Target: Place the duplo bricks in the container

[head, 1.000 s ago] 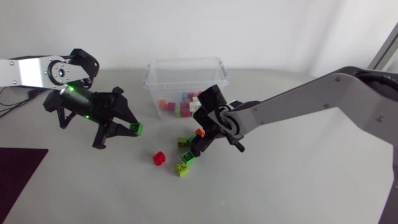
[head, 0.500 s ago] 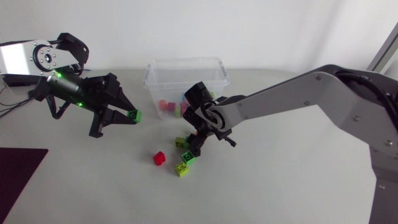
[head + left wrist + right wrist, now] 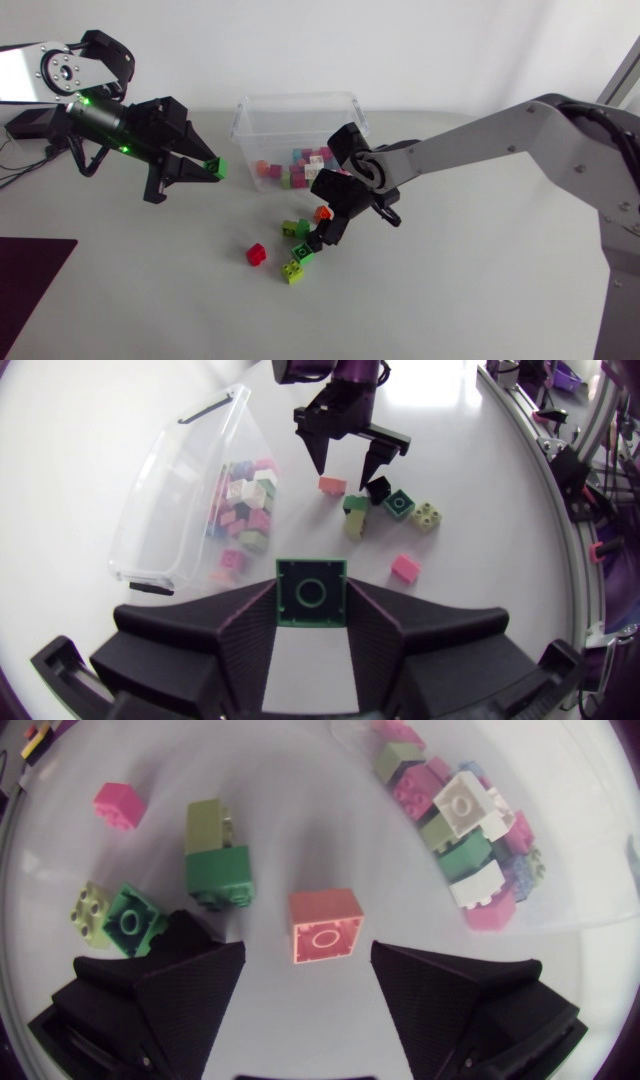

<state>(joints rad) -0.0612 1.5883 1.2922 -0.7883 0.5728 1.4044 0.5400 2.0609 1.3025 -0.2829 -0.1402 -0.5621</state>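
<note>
My left gripper [image 3: 205, 170] is shut on a green duplo brick [image 3: 215, 166], held above the table to the left of the clear container [image 3: 243, 130]; in the left wrist view the green brick [image 3: 312, 592] sits between the fingers. My right gripper [image 3: 325, 228] stands open over an orange brick [image 3: 322, 212] in front of the container. In the right wrist view the orange brick [image 3: 325, 925] lies between the spread fingers [image 3: 165, 990], untouched. Several coloured bricks [image 3: 460, 815] lie in the container.
Loose bricks lie beside the right gripper: an olive-on-green stack [image 3: 215, 855], a dark green brick [image 3: 303, 250], a lime brick [image 3: 293, 270] and a red brick [image 3: 257, 254]. A dark mat [image 3: 25, 290] covers the near left corner.
The left arm has carried the green brick upward and back, nearer the container's height. The right gripper has shifted slightly to the right around the orange brick.
</note>
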